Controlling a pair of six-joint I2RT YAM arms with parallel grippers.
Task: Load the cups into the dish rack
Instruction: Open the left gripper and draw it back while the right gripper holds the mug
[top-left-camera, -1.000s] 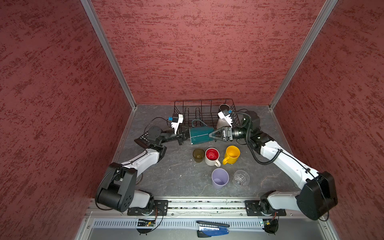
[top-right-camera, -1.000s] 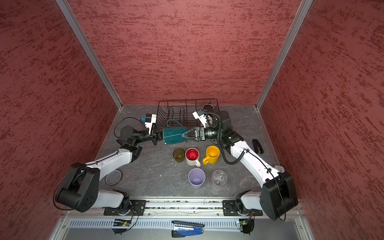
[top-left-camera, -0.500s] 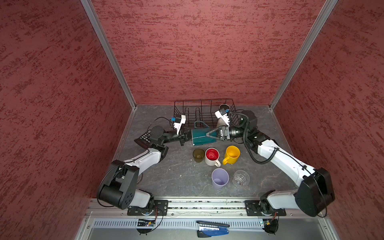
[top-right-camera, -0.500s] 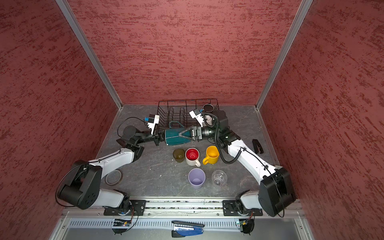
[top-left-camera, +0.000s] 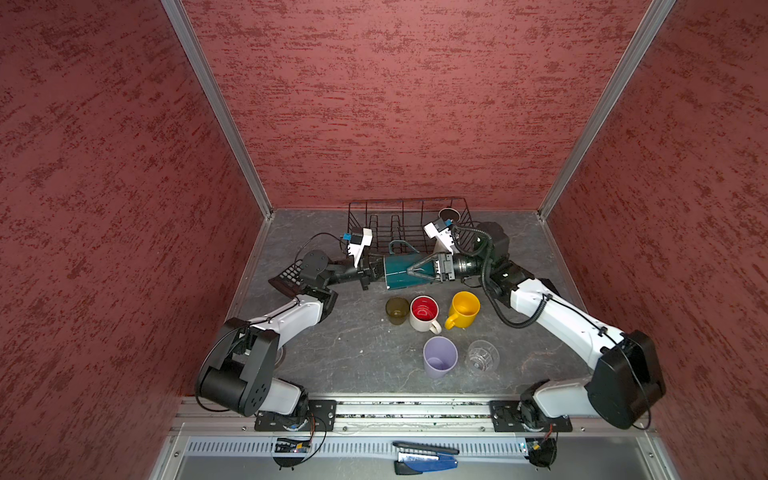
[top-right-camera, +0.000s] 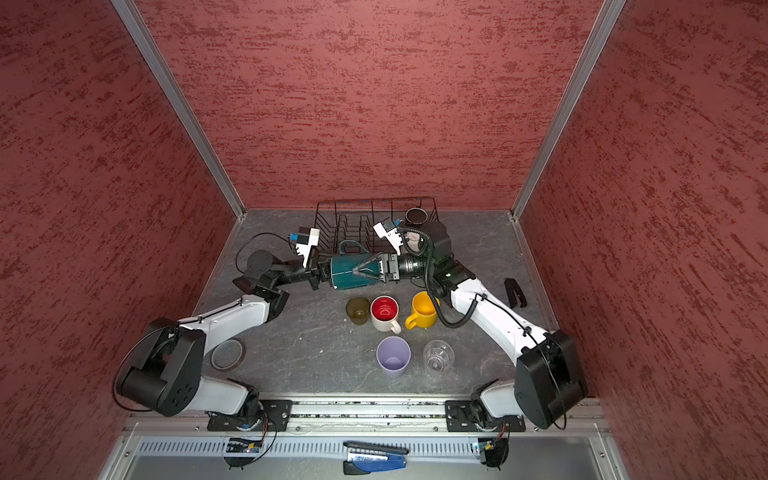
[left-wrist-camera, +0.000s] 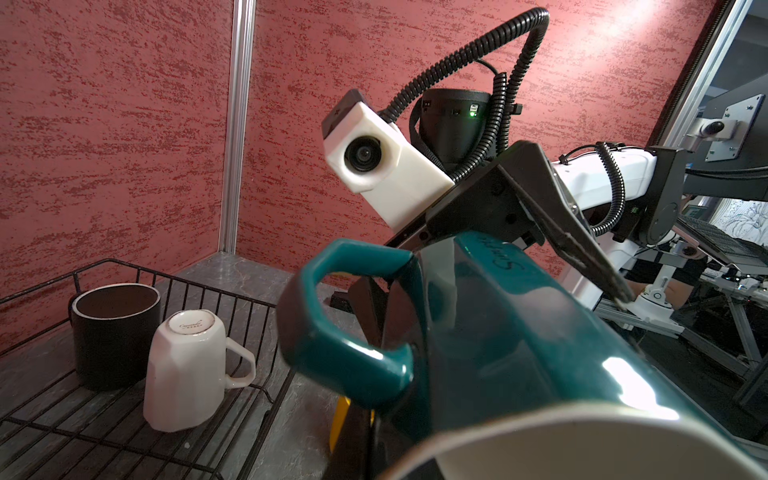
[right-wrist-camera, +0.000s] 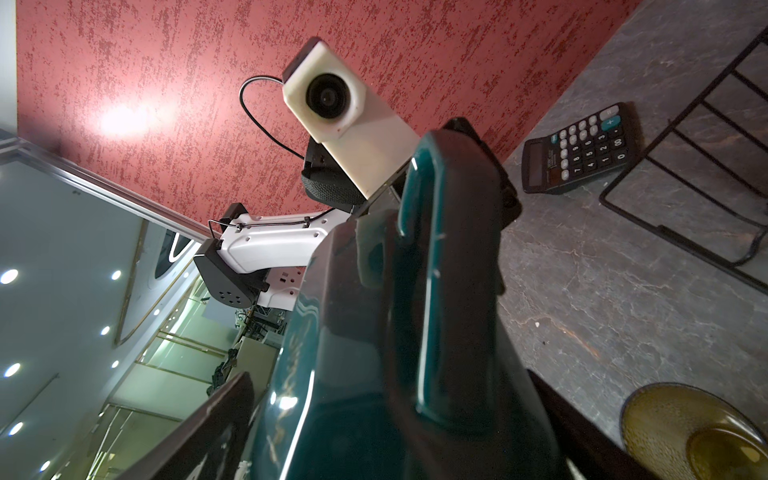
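The teal mug (top-left-camera: 401, 272) (top-right-camera: 347, 272) hangs on its side just in front of the dish rack (top-left-camera: 411, 203) (top-right-camera: 374, 201), handle (left-wrist-camera: 332, 332) toward the rack. My left gripper (top-left-camera: 374, 270) (top-right-camera: 322, 272) is shut on its rim. My right gripper (top-left-camera: 411, 271) (top-right-camera: 357, 271) stands open with a finger (right-wrist-camera: 228, 415) on each side of the mug's body. In the rack sit a black mug (left-wrist-camera: 114, 332) (top-left-camera: 449, 215) and an upturned white mug (left-wrist-camera: 187, 374). On the table stand the olive tumbler (top-left-camera: 397, 309), red-lined mug (top-left-camera: 424, 312), yellow mug (top-left-camera: 464, 308), lavender tumbler (top-left-camera: 439, 356) and clear glass (top-left-camera: 482, 356).
A calculator (right-wrist-camera: 579, 149) (top-left-camera: 291, 276) lies left of the rack under my left arm. A tape roll (top-right-camera: 227, 354) lies at the front left. A small black object (top-right-camera: 515, 293) lies by the right wall. A blue stapler (top-left-camera: 424, 461) sits below the front rail.
My right gripper has slid a little further left along the teal mug. The left gripper has hardly moved and stays shut on the rim. The mug has hardly moved.
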